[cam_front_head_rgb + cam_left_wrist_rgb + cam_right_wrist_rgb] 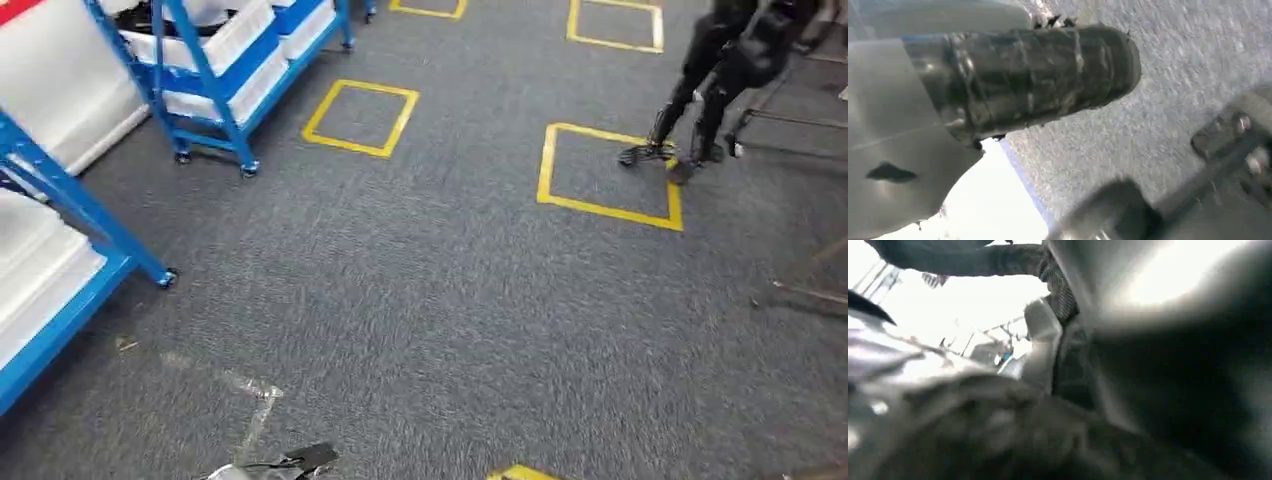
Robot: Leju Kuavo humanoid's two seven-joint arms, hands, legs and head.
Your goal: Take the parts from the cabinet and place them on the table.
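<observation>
Grey carpet with yellow taped squares lay beside blue shelving. Left hand held nothing; right hand's state was blurred.

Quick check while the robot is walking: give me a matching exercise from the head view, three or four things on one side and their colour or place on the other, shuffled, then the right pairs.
Things:
1. shelving frames
2. floor squares
3. carpet
4. other robot

Descriptions:
A. grey, covering the floor
B. yellow tape outlines
C. blue, on small wheels, at the left
D. dark, standing at the upper right

Pairs: 1-C, 2-B, 3-A, 4-D
</observation>
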